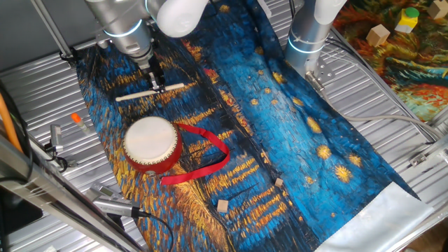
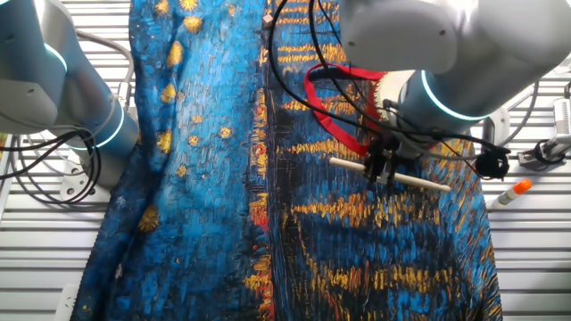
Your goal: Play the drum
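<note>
Big swirly blue-and-gold painted cloth (image 1: 294,133) spread over the ribbed metal table (image 1: 392,91), the drum sitting on that. Small round drum (image 1: 150,142) with the cream skin top, red side and long red ribbon strap (image 1: 202,171) parked near the cloth's edge, mostly hidden behind the arm in the other fixed view. Thin pale wooden stick (image 1: 150,91) held above the cloth just beyond it, not touching. Two-finger gripper (image 1: 156,82) closed on the stick, fingers either side around mid-length; clamped and lifted. Best bet: keep the grip, then swing over and tap the skin dead centre, clear of the ribbon.
</note>
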Available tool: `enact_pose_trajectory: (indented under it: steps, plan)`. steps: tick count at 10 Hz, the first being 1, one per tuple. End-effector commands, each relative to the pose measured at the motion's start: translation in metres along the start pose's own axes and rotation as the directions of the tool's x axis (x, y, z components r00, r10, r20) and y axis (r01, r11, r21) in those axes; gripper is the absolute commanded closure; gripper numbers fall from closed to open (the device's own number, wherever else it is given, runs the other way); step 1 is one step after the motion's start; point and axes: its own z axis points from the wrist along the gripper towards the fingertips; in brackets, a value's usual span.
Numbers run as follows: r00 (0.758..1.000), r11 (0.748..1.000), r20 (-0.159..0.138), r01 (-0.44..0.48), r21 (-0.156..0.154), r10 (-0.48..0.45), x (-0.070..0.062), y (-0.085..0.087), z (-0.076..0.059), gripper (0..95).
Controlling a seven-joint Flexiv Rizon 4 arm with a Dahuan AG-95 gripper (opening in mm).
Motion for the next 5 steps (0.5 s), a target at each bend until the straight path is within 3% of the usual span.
enact_pose_trajectory:
  steps: [1, 5]
  plan:
    - [1.000, 1.000, -0.003, 0.009, -0.001, -0.009, -0.010, -0.007, 0.002, 95.0]
    - [1.000, 1.000, 0.000, 0.028, -0.011, -0.028, -0.041, -0.023, 0.011, 95.0]
